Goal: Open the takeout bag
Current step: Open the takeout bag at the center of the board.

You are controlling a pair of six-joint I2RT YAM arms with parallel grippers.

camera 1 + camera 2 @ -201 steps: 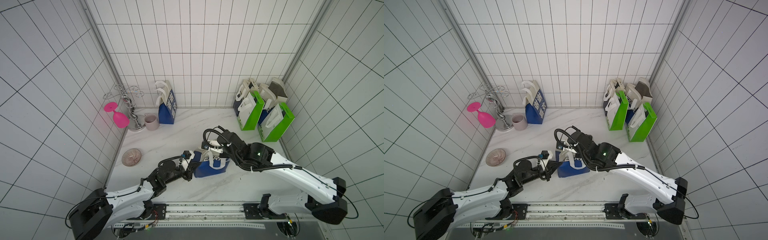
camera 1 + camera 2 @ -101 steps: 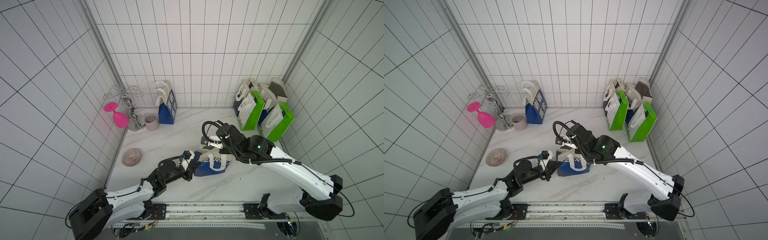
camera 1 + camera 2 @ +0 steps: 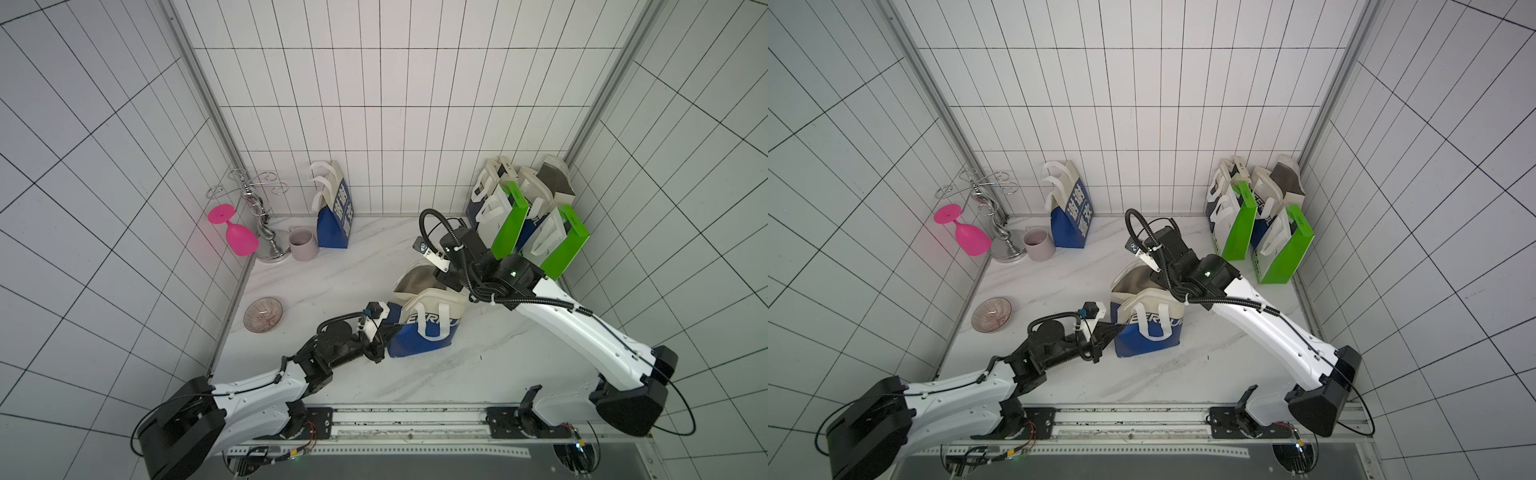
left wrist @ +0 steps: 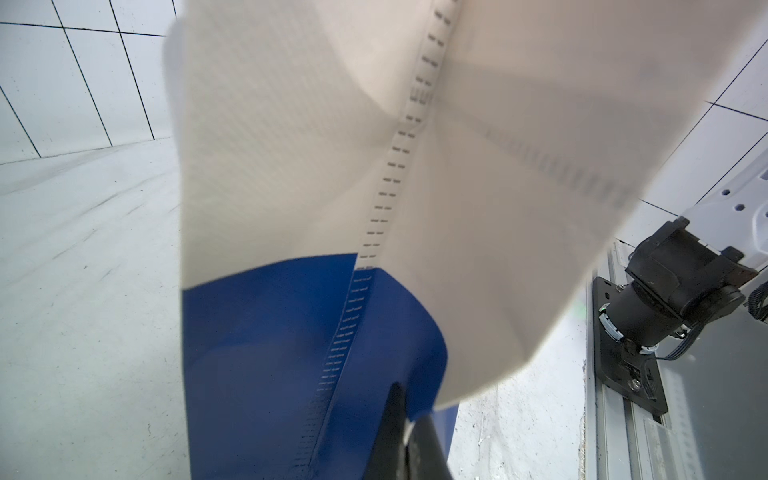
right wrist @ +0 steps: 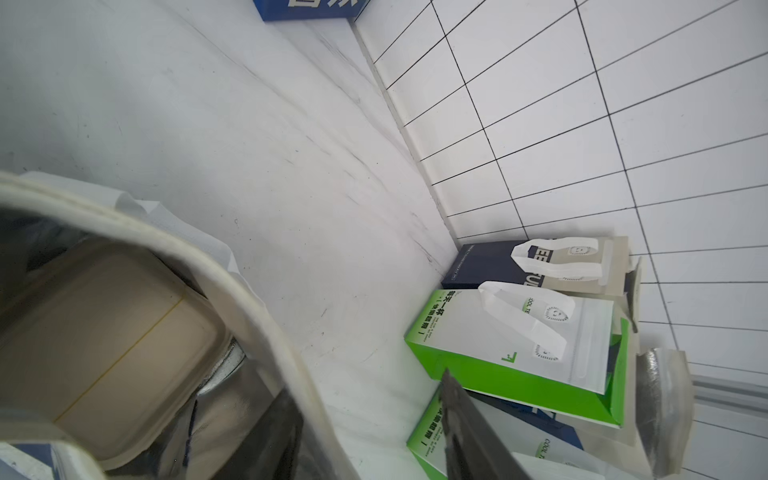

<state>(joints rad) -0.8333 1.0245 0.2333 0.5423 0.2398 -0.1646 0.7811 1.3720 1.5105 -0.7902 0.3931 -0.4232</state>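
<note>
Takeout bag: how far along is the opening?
Done: the takeout bag stands with its mouth spread, a beige container visible inside. In hand: the left gripper is shut on the bag's side; the right gripper is open astride the far rim. Left: probably just letting go and withdrawing.

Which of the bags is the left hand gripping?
The blue-and-white bag standing alone mid-table, top spread open; the left hand pinches its side edge. The other bags stand against the back wall, untouched.

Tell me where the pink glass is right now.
In both top views the pink glass tilts in the far left corner beside the silver rack, with the mug on the rack's other side.
</note>
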